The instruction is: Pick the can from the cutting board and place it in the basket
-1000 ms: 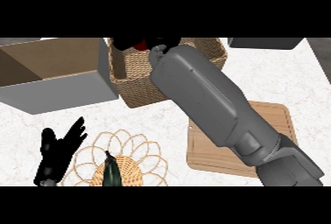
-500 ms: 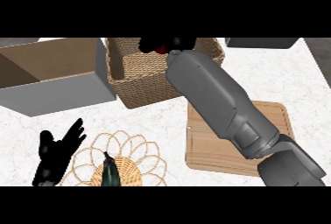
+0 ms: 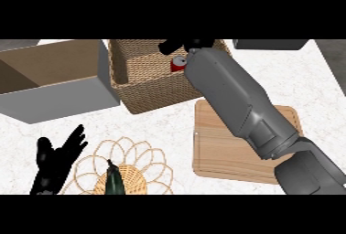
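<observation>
The red can (image 3: 178,63) sits inside the woven basket (image 3: 145,93), just below the right hand's (image 3: 184,45) black fingers; most of it shows, only its edge hidden by the grey forearm (image 3: 233,96), and whether those fingers grasp it or have released it cannot be told. That forearm also covers part of the bare cutting board (image 3: 226,157). The left hand (image 3: 55,161) rests near the lower edge, fingers straight and spread, holding nothing, beside a wire trivet (image 3: 138,157) bearing a dark vegetable (image 3: 115,180), cut off below.

Basket (image 3: 145,91): tan woven wicker. Can (image 3: 178,64): red, silver top. Cutting board (image 3: 229,155): pale wood grain. Counter (image 3: 155,125): white, grey marbling. Both hands, left (image 3: 57,167) and right (image 3: 182,45): black. Right forearm (image 3: 233,98): grey. Open box (image 3: 54,80): grey outside, brown inside. Wire trivet (image 3: 128,167): tan, petal loop pattern.
</observation>
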